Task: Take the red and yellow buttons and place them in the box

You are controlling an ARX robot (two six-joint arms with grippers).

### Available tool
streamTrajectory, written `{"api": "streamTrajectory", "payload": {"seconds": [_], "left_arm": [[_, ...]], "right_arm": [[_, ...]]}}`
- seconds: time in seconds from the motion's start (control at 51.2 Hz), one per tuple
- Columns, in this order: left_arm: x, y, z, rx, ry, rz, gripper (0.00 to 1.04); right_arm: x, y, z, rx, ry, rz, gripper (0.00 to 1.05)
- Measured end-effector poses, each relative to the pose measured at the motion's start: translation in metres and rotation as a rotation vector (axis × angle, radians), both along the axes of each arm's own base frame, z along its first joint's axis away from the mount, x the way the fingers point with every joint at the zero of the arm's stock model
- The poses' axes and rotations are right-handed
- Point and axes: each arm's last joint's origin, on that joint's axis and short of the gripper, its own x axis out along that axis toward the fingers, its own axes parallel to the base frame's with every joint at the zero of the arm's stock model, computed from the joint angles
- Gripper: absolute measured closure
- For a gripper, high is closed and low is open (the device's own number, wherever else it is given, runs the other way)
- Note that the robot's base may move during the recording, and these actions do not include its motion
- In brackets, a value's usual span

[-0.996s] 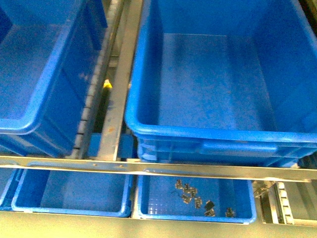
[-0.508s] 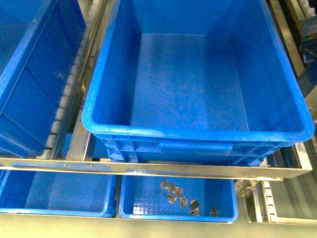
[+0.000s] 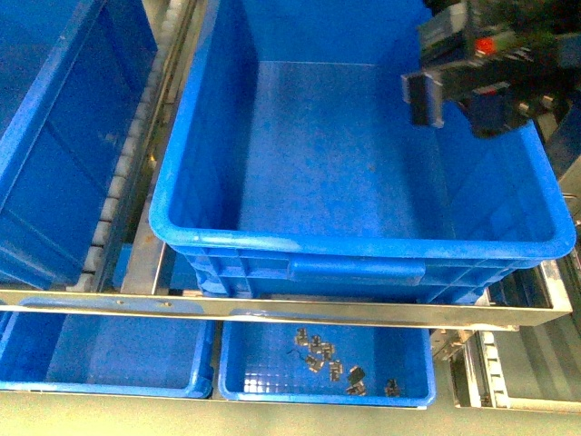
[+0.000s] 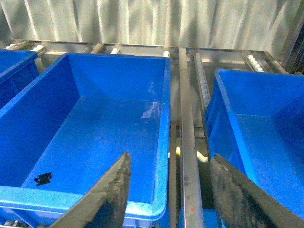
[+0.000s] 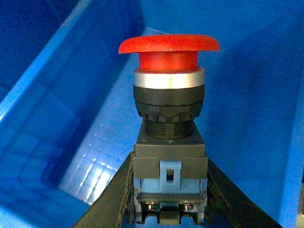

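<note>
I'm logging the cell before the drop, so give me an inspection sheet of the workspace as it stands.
Surface: metal rack rails carrying blue crates.
Job's things: red button held over the box; box floor bare; yellow button not seen.
Clutter: metal clips in a shallow tray.
Tools: right tool shut on the red button; left tool open, empty.
Cables: nothing seen.
Surroundings: second crate at left; corrugated wall beyond the rack.

Corrugated metal wall (image 4: 142, 21), steel rack (image 3: 272, 309)

dim, blue-tinted, slightly soft frames
</note>
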Motion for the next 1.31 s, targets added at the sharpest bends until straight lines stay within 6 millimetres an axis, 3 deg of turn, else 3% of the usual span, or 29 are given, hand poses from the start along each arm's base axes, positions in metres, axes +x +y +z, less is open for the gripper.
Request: {"api": "streamTrajectory", "payload": {"seconds": [0.117,0.215,0.508,0.801,1.191,1.308], "left_arm": [[0.000,0.000,0.000,0.000,0.000,0.000,0.29],[0.000,0.000,0.000,0.000,0.000,0.000,0.07],[0.000,0.000,0.000,0.003,0.000,0.000,0.08],[0.000,0.000,0.000,0.003,0.000,0.000,0.08],[0.000,0.000,0.000,0.003,0.000,0.000,0.08],[0.000,0.000,0.000,0.003,0.000,0.000,0.08]], "right_arm": [[0.040,0.004,-0.013,0.018,0.054,-0.096,0.78],[0.086,0.013,-0.038,0.038,0.130,-0.181,0.78],[0.185,0.020,-0.092,0.119,0.263,-0.476,0.78],[0.222,0.022,-0.113,0.128,0.286,-0.550,0.78],[0.234,0.026,-0.125,0.143,0.281,-0.527,0.78],[0.237,0.027,-0.124,0.159,0.275,-0.503,0.63]]}}
